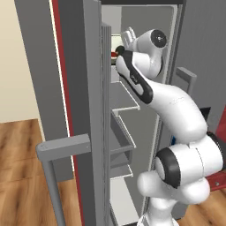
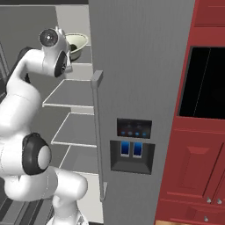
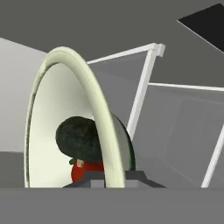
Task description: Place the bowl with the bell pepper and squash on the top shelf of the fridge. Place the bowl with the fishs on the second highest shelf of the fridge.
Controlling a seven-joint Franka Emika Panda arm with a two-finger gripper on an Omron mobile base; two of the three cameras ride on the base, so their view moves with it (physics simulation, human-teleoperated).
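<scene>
Clearly, the fridge [image 2: 140,66] is seen standing open, its tall grey doors with long bar handles framing a pale grey interior. Beside it, in the right base view, red cabinetry [image 2: 197,167] with a dark oven window is shown. Inside the fridge, several thin pale shelf plates are stacked one above another, and the white arm is reached up into the uppermost part of the compartment. The top shelf [image 2: 81,70] is seen just below the arm's wrist, with the bowl with the bell pepper and squash [image 2: 78,45] at that level, its off-white wall and rim visible behind the wrist. In the hand view the bowl is presented edge-on, tilted by the camera's roll, with its rim pinched between the fingertips of the gripper [image 3: 114,177], whose jaws are closed tightly on it. Within the bowl, the squash [image 3: 78,140] is seen as a dark green round mass, and the bell pepper [image 3: 85,170] is tucked just beneath it, touching it.
</scene>
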